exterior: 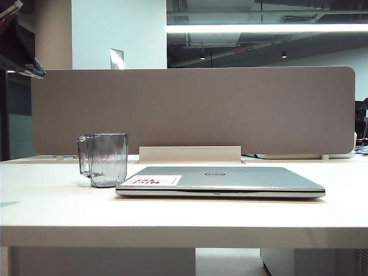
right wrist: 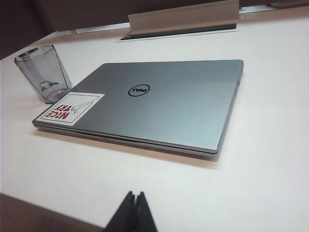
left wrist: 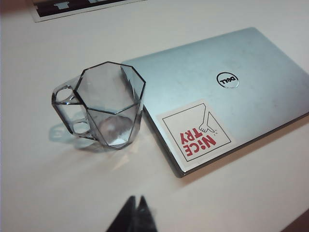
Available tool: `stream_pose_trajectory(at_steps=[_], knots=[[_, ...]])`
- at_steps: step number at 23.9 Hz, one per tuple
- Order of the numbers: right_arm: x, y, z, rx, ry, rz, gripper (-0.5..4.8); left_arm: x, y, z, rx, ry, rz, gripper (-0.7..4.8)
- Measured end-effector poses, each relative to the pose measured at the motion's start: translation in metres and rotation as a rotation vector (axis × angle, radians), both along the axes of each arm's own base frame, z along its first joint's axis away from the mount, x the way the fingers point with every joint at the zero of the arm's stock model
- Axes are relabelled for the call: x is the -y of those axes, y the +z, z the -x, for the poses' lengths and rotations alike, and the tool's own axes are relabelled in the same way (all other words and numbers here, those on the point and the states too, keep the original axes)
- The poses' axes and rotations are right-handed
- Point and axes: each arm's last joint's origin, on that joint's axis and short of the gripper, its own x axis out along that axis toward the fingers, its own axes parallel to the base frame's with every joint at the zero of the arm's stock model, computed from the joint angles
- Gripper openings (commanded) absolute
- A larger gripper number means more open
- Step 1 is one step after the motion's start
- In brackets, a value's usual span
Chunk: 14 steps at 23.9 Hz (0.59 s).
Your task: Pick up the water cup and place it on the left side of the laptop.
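Room: office space with a long ceiling light (exterior: 267, 27) glowing behind a grey-brown partition panel (exterior: 195, 109) that stands along the far edge of the desk.
Surface: white table (exterior: 57, 207), matte and pale, with a cable slot cover (exterior: 190, 154) just behind the laptop.
Laptop: slim silver-grey laptop (exterior: 221, 181), lid shut and lying flat, round logo in the middle of the lid, white-and-red sticker (left wrist: 195, 135) on the corner nearest the cup.
Water cup: smoky, see-through water cup (exterior: 108, 159) with faceted walls, standing upright on the table just beside the laptop's left edge, its handle turned away from the laptop.
Left gripper: left gripper (left wrist: 136, 202), fingertips pressed together, holding nothing, hanging above bare table on the near side of the cup and apart from it.
Right gripper: right gripper (right wrist: 134, 197), fingertips also pressed together and empty, above the table's near edge, in front of the laptop.
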Motion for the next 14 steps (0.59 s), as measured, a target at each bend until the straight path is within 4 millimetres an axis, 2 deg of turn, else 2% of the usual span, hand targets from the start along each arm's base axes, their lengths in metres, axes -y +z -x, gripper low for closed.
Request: stream_pose_trajectory(at_steps=[8,11,14], knots=[[0.005,0.001,-0.002,0.005,-0.038,-0.007,-0.05,0.0,0.002,0.0,0.008,-0.001,0.029,-0.06],[0.017,0.0,-0.006,0.002,-0.128,-0.014,-0.05,0.0,0.003,0.0,0.014,0.0,0.036,-0.06],[0.037,0.002,-0.008,0.017,-0.328,-0.019,-0.05,0.0,0.009,0.004,0.049,0.0,0.041,-0.06]])
